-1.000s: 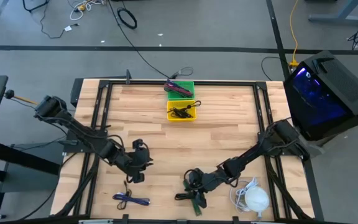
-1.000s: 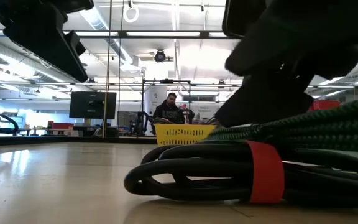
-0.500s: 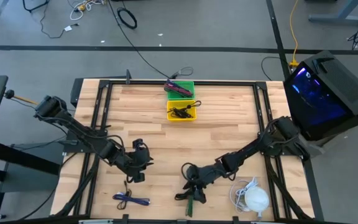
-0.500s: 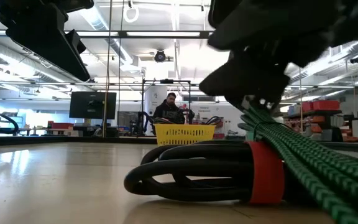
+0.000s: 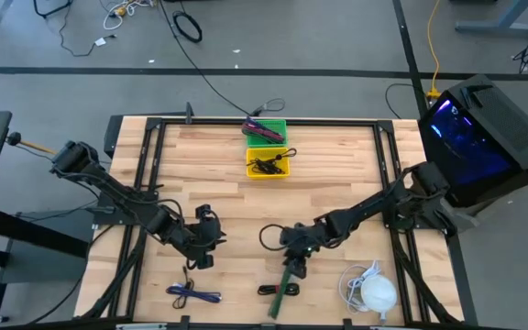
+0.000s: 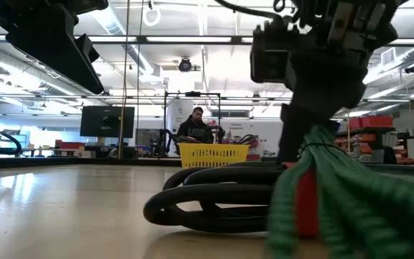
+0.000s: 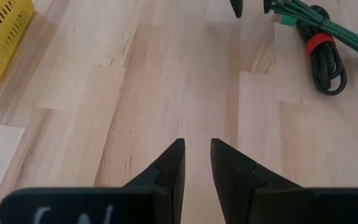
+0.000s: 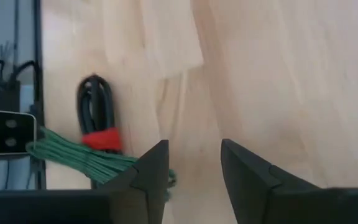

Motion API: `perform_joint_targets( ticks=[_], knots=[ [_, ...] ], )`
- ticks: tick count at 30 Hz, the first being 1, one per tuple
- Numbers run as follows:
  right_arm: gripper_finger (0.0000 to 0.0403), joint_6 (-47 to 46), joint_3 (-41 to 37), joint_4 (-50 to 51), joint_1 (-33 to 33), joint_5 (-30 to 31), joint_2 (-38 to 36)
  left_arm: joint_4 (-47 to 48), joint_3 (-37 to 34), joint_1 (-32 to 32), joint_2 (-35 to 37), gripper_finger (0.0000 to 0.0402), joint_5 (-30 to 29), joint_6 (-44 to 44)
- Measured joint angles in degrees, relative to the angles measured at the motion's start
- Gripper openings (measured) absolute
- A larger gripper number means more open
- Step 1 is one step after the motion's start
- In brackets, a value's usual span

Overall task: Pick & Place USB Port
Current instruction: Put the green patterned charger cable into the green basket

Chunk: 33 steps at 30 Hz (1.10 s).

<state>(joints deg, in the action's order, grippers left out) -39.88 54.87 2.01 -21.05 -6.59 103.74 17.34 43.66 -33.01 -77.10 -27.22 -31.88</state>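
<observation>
From the high view, you have the right gripper (image 5: 293, 259) out over the front middle of the table (image 5: 337, 174), and a green braided cable (image 5: 285, 285) hangs from it down toward the front edge. It crosses over a black cable bundle (image 5: 267, 291). The left gripper (image 5: 205, 258) waits at front left, with a purple cable (image 5: 193, 295) in front of it near the edge. A yellow bin (image 5: 269, 163) and a green bin (image 5: 266, 131) sit at the back middle, and a white cable coil (image 5: 370, 292) lies at front right.

The low view gives you what the overhead cannot: the black cable bundle (image 6: 214, 198) rests flat on the wood with a red strap (image 6: 306, 201) around it, while the green braided cable (image 6: 336, 201) rises to the right gripper (image 6: 315, 119) above it. You cannot tell the finger gap here. A person (image 6: 195, 124) sits far behind the yellow bin (image 6: 208, 154).

The left wrist view shows you the left gripper (image 7: 196, 155) nearly closed, holding nothing, over bare wood, with the bundle and cable farther off.

The right wrist view shows the right gripper (image 8: 194, 160) with its fingers parted; the green braided cable (image 8: 82, 157) runs to one finger, but whether it is pinched you cannot tell.
</observation>
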Motion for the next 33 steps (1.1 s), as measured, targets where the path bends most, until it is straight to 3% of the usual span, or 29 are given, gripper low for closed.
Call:
perform_joint_targets(
  ticks=[8, 24, 33],
  knots=[
    [0.0148, -3.6, 0.0, 8.9, -0.6, -2.3, 0.0, 0.0, 0.0, 0.0, 0.0, 0.0080, 0.0, 0.0],
    [0.0148, -10.2, 0.0, 6.0, -7.2, 3.2, 0.0, 0.0, 0.0, 0.0, 0.0, 0.0080, -0.2, 0.1],
    [0.0148, -12.7, 0.0, 3.3, -7.7, 1.6, 0.0, 0.0, 0.0, 0.0, 0.0, 0.0080, -0.1, 0.0]
  ],
)
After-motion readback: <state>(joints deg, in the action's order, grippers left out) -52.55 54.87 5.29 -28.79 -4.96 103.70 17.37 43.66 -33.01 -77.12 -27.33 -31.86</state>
